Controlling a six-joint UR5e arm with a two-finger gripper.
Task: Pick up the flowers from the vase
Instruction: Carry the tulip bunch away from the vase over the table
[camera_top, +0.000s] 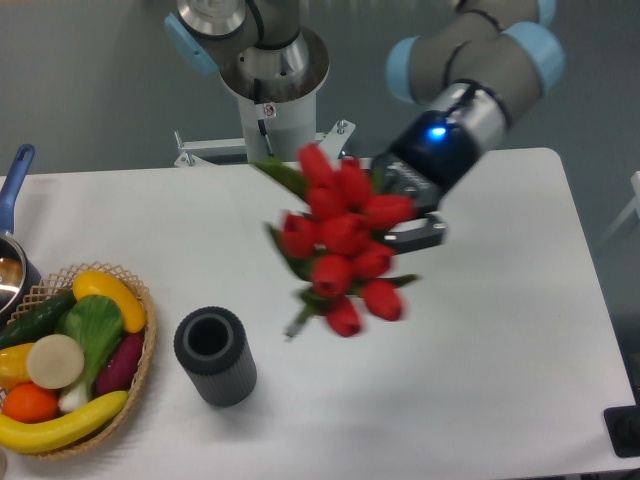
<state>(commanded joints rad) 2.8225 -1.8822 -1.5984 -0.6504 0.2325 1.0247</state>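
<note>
Bright even light, soft shadows on the white table (480, 330), flowers (343, 246) and claw (412, 212) perhaps motion-blurred

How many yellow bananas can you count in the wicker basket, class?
1. A thick yellow squash or pepper lies along the top of the wicker basket; the one banana curves along its front edge. More may be hidden underneath.

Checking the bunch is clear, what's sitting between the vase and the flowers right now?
Nothing: in the camera view only bare white table separates the vase from the flowers, which the gripper holds up to its right.
</note>
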